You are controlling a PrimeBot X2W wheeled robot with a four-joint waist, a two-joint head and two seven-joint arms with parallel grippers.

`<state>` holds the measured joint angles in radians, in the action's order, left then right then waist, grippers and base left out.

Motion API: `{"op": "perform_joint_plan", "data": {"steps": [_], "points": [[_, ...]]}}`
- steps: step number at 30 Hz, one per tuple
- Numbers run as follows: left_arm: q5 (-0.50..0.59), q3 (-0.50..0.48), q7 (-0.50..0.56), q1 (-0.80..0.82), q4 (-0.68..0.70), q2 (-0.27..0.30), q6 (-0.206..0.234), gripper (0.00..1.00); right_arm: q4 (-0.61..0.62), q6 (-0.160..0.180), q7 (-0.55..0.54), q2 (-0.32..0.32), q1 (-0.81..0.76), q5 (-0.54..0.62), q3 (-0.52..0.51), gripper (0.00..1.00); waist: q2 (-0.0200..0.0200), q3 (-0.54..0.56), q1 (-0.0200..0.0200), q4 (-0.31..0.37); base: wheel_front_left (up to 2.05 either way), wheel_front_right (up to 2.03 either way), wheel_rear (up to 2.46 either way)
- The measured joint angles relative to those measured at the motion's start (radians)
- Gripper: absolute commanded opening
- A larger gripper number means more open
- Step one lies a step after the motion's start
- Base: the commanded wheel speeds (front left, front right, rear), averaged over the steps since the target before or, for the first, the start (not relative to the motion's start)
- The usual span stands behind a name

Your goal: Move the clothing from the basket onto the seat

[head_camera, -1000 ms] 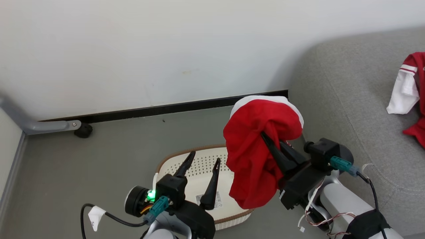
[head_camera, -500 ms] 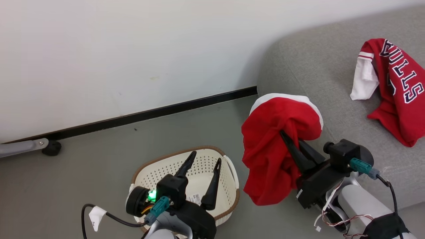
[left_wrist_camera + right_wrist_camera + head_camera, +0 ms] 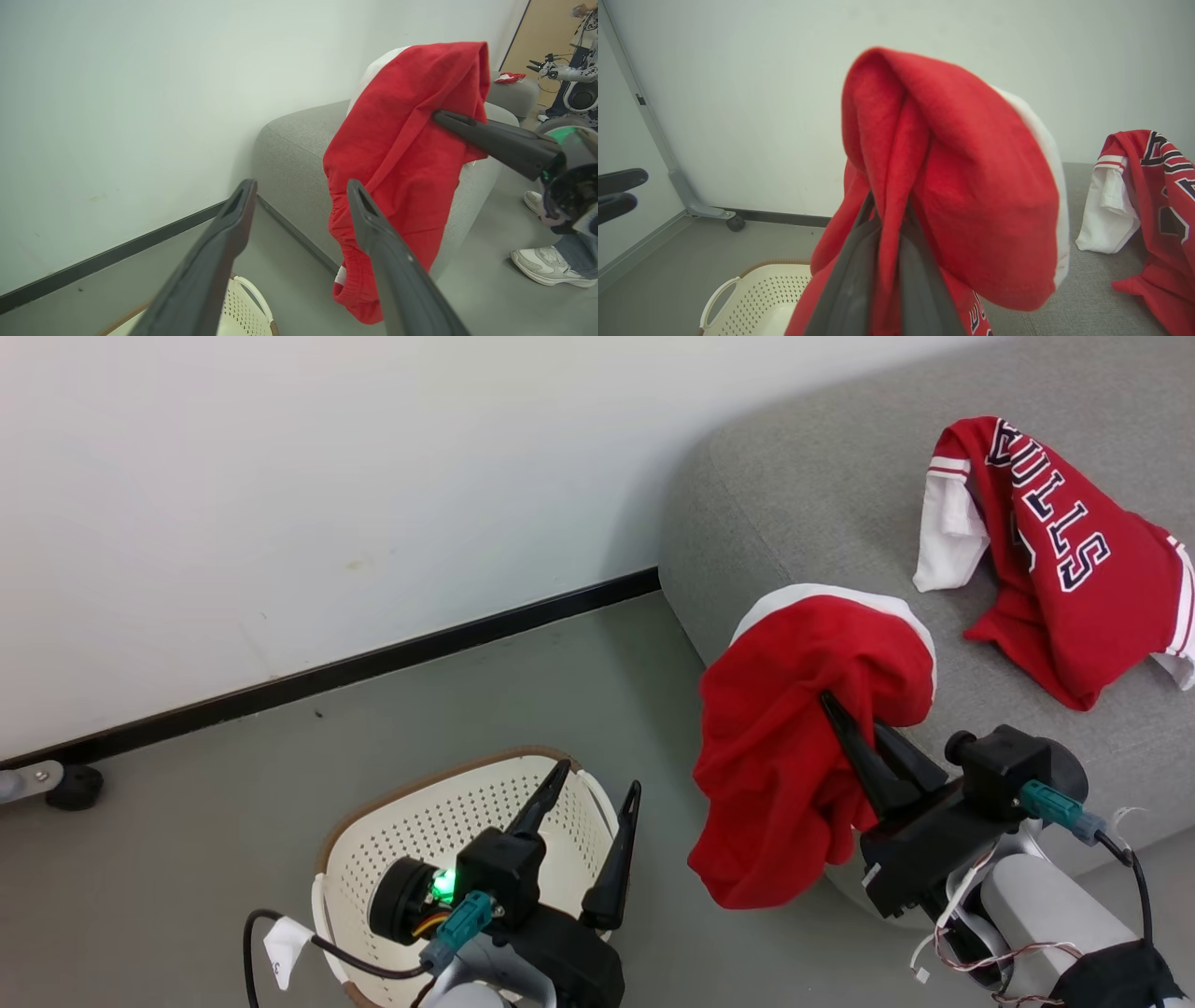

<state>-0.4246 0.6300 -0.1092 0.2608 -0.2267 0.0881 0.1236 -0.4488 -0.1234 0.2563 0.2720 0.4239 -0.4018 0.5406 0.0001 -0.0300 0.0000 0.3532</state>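
I'm swinging from the basket (image 3: 420,782) toward the sofa (image 3: 822,495), right gripper (image 3: 850,711) clenching the red garment (image 3: 775,747), now dangling at the sofa's edge (jersey (image 3: 1064,588) already lying there). Left gripper (image 3: 598,777) is idling wide open over the basket. Reckon the drop's next.

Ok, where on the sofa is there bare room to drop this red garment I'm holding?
The seat is bare between its rounded end by the wall and the jersey, and along the front edge before the jersey. It is crowded at the jersey itself.
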Motion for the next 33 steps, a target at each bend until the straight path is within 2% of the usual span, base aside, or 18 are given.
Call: {"op": "perform_joint_plan", "data": {"steps": [10,22,28,33], "points": [[0.005,0.009,0.001,0.008,-0.002,-0.001,0.0,1.0,0.028,0.0,0.0,0.016,-0.027,0.016,-0.049,0.0,0.0,-0.032,0.0,0.039,0.0,0.0,0.0],[0.007,0.03,0.011,0.018,0.0,-0.005,0.0,1.0,0.053,0.002,0.0,0.019,-0.042,0.023,-0.141,0.0,0.0,-0.064,0.0,0.027,0.0,0.0,0.0],[0.023,0.034,0.031,0.018,0.029,0.001,0.0,1.0,0.079,0.01,0.0,0.046,0.013,0.013,-0.227,0.0,0.0,-0.105,0.0,0.015,0.0,0.0,0.0],[0.046,0.032,0.05,0.023,0.045,0.024,0.0,1.0,0.093,0.013,0.0,0.094,0.099,0.012,-0.3,0.0,0.0,-0.155,0.0001,0.004,0.0,0.0,0.0]]}}
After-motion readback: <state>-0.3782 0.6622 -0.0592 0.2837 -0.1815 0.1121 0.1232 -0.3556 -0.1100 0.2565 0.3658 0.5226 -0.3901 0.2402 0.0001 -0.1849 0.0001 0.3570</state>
